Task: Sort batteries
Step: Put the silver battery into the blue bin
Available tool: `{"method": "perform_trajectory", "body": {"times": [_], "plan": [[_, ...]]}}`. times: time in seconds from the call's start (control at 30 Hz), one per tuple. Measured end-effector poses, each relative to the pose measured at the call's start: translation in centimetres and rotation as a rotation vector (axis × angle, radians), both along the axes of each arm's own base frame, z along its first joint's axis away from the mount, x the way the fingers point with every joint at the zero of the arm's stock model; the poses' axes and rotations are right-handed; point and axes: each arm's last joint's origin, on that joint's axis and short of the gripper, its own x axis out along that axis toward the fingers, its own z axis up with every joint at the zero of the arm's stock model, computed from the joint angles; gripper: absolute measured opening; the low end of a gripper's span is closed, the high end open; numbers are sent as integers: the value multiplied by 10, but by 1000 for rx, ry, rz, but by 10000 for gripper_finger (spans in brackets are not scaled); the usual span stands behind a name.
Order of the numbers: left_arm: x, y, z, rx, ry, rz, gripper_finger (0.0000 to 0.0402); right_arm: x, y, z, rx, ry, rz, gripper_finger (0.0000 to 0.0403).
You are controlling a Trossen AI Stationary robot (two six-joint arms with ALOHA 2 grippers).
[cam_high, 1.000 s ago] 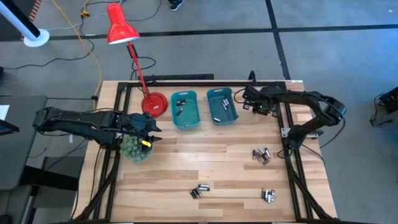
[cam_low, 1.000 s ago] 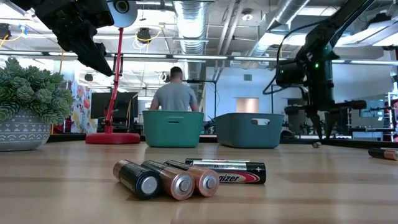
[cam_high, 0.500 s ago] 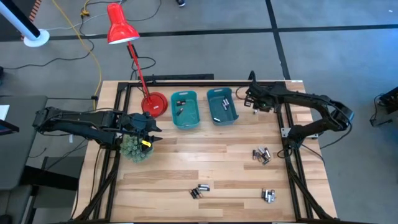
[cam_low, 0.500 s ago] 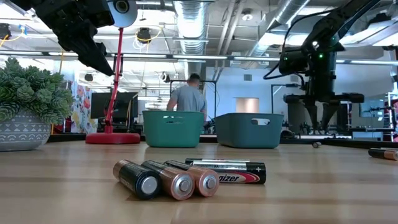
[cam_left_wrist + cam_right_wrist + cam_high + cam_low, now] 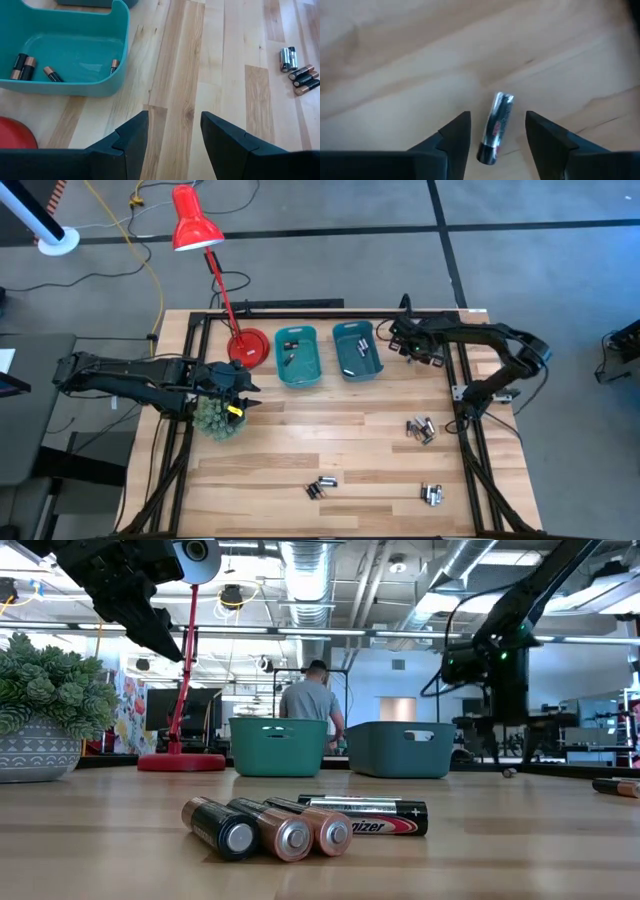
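Several batteries lie in groups on the wooden table: one group (image 5: 420, 430) to the right, one (image 5: 322, 488) near the front and one (image 5: 432, 494) at the front right. The front group (image 5: 300, 825) fills the low view's foreground. More batteries lie in the teal bin (image 5: 297, 356) and the darker bin (image 5: 357, 350). My right gripper (image 5: 393, 340) is low just right of the darker bin. It is open (image 5: 497, 115), its fingers standing on either side of one silver battery (image 5: 496, 127) that lies flat on the table. My left gripper (image 5: 245, 392) hangs open (image 5: 174, 115) over the plant.
A green spiky plant in a grey pot (image 5: 218, 418) stands under the left gripper. A red desk lamp (image 5: 190, 222) has its base (image 5: 248, 346) left of the teal bin. Black frame rails run along the table's left and right edges. A person (image 5: 310, 700) stands behind the bins.
My right gripper has shifted a little toward the table's right and far edge, then back toward the darker bin, staying low over the table. The person in the room has walked rightward.
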Motion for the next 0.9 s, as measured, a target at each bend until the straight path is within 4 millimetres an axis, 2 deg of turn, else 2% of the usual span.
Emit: {"method": "perform_trajectory", "body": {"times": [0.1,0.2,0.43,0.5,0.7,0.9], "plan": [[0,0,0,2,0,-2,178,7,0,-14,36,22,21,203],[0,0,0,2,1,-2,178,11,1,-23,76,64,64,179],[0,0,0,-1,0,2,178,20,11,-24,28,108,162,38],[0,0,0,-2,0,2,178,21,13,-22,29,106,225,16],[0,0,0,13,3,-10,178,14,16,-7,49,71,319,19],[0,1,0,51,6,-19,178,5,21,20,25,-13,383,16]]}}
